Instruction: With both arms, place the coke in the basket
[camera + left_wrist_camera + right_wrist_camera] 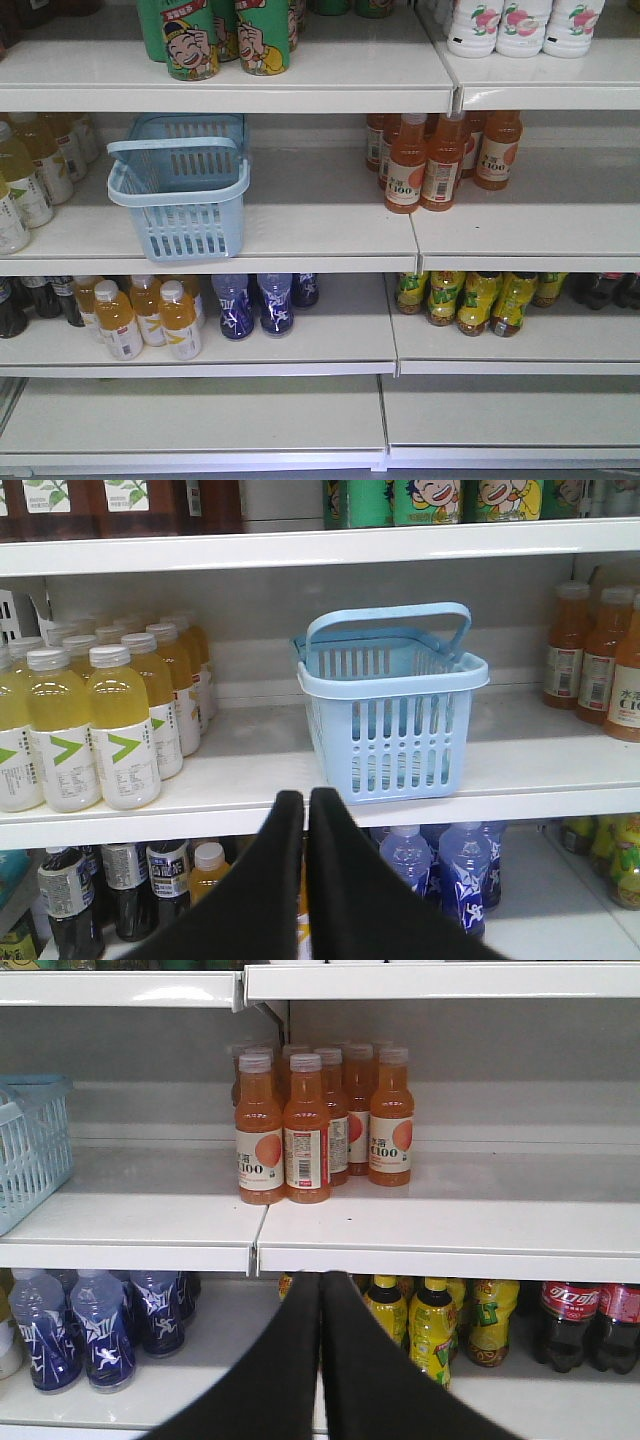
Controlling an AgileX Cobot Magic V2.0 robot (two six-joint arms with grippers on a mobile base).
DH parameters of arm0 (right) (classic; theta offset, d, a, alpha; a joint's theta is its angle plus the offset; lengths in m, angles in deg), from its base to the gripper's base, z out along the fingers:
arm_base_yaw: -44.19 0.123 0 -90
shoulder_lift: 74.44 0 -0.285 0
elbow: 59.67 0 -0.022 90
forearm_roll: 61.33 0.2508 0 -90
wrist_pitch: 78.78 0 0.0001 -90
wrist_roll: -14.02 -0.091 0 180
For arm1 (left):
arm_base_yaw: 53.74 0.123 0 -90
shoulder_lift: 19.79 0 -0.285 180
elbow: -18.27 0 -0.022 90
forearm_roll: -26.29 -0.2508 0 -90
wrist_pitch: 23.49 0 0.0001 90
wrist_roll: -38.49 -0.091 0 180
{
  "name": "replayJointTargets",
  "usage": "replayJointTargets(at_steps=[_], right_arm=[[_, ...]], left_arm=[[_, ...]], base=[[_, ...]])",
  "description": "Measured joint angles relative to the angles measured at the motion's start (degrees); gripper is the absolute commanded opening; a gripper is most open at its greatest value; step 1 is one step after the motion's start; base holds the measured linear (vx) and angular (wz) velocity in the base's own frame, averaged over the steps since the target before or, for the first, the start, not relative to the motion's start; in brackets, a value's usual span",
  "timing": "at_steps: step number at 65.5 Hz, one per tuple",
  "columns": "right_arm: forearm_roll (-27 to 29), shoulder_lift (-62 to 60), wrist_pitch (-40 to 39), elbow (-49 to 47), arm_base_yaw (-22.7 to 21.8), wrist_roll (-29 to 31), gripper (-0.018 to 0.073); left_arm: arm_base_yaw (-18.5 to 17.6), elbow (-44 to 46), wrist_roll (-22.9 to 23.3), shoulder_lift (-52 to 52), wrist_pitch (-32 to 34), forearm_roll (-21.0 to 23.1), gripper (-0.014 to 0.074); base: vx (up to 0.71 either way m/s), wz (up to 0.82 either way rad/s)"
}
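- My left gripper (pixel 307 800) is clenched, its two black fingers pressed flat together with nothing between them. It faces the basket (pixel 400 750), which I judge is the left arm's share of the job: that side has the basket straight ahead.
- My right gripper (pixel 321 1282) is likewise squeezed closed and empty. It points at the seam between two boards of the middle shelf (pixel 450 1220).
- The coke (pixel 567 1320) stands on the shelf below, far to the right in the right wrist view. It is a few dark bottles with red script labels, untouched. Which one I would take, I cannot tell.
- The basket sits near the front edge of the middle shelf with nothing visible inside it. Its handle is raised across the opening, so I expect any drop has to go in beside that bar.
- Around it are pale yellow bottles (pixel 120 720) to the left and orange bottles (pixel 300 1130) well apart to the right.
- In the way of the coke are the yellow-green bottles (pixel 430 1325) just beside it. The middle shelf's front lip also hides the caps. I judge a low, level reach from the front is needed, with the fingers parted first.
- Blue bottles (pixel 100 1330) stand below the basket, clear of either path.
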Motion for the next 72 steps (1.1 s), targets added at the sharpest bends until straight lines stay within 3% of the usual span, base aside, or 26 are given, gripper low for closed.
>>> replayJointTargets(at_steps=[72], right_arm=[[0.00, 0.00, 0.00, 0.00, 0.00, 0.00, -0.0009]], left_arm=[[0.00, 0.00, 0.00, 0.00, 0.00, 0.00, -0.0007]], base=[[0.00, 0.00]])
